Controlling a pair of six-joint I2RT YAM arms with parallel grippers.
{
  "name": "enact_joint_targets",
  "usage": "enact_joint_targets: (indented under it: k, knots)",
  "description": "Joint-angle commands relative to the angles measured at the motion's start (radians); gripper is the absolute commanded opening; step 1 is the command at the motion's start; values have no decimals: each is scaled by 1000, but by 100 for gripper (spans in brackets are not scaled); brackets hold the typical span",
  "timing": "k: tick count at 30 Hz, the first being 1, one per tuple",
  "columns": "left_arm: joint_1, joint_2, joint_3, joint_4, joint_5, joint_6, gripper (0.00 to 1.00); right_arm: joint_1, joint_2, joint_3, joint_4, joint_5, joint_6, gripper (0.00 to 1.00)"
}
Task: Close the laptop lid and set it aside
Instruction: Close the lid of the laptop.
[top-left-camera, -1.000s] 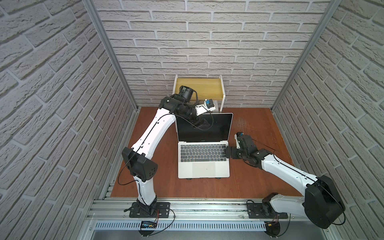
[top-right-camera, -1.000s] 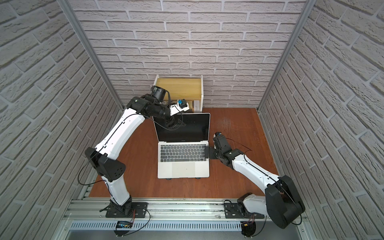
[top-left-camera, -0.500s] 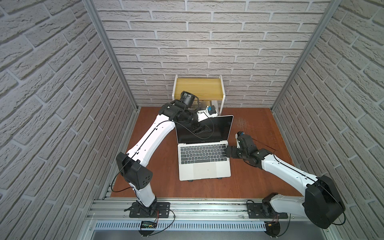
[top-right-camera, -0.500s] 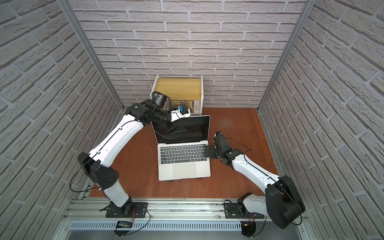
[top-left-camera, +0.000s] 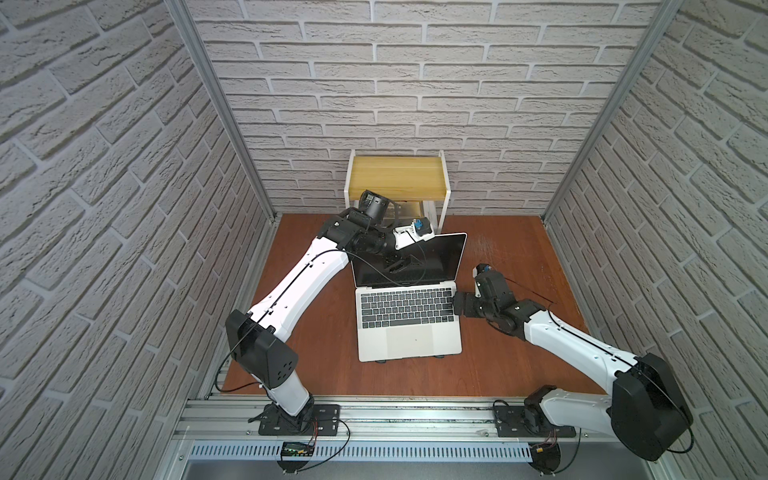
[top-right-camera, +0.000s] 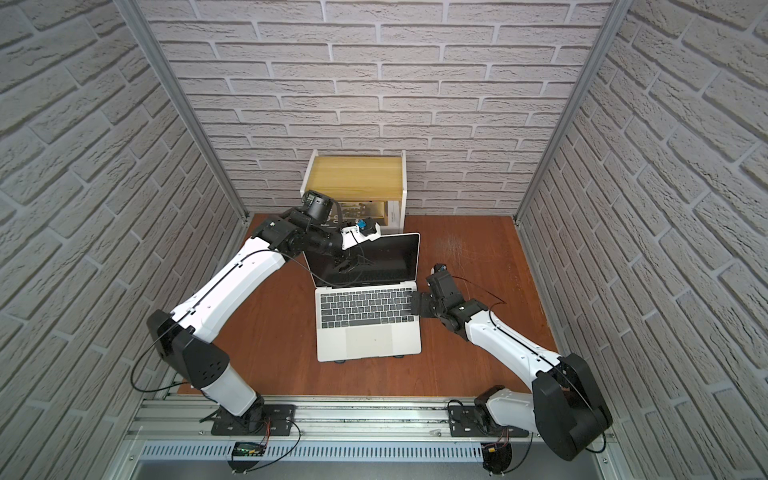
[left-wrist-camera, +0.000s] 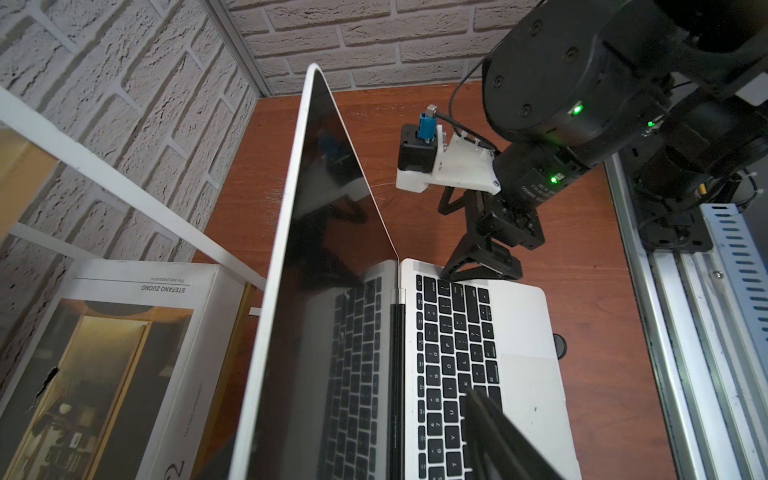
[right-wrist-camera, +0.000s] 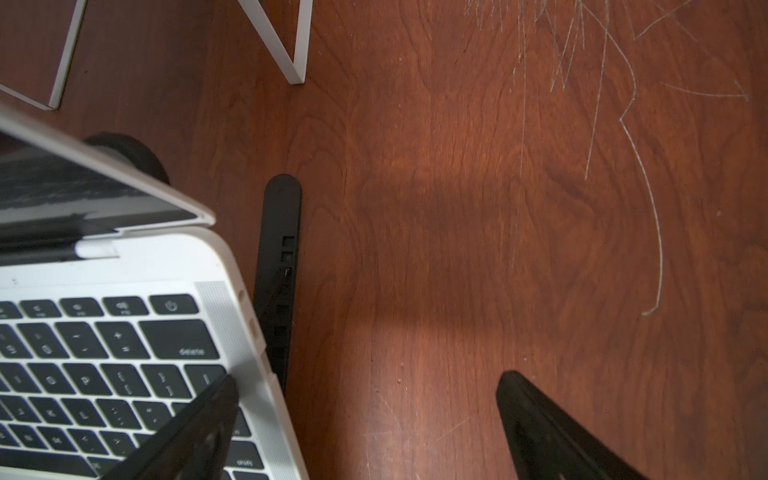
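Laptop (top-left-camera: 409, 332): silver-white shell, dark grey keys, black screen. Tabletop (top-left-camera: 507, 257): red-brown wood grain, pale scratches. Shelf (top-left-camera: 397, 178): yellow top, white frame. Walls (top-left-camera: 415, 83): grey-white brick pattern.

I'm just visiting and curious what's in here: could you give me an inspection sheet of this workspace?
Surface: reddish wooden tabletop, scratched beside the lid.
Job's things: laptop open on a stand; laptop lid raised, screen dark.
Clutter: yellow-topped shelf with a white book beneath its top.
Grippers: left gripper at the lid, one finger before the screen; right gripper open, one finger over the laptop's edge.
Cables: black cables hang off both arms.
Surroundings: brick-pattern walls, aluminium rail.
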Motion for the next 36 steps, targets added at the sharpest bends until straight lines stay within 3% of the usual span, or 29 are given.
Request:
enact_joint_targets:
  k: [1, 20, 26, 36]
  knots:
    - [-24, -22, -55, -72, 20, -35, 70, -5, -7, -27, -14, 78, 14, 100]
    - [-119, -98, -220, -23, -137, -155, 70, -5, -15, -32, -25, 100, 30, 99]
    - [-140, -121, -287, 19, -138, -229, 70, -5, -33, -23, -53, 101, 30, 99]
    - [-217, -151, -347, 25, -213, -266, 71, -5, -217, 55, -258, 169, 4, 99]
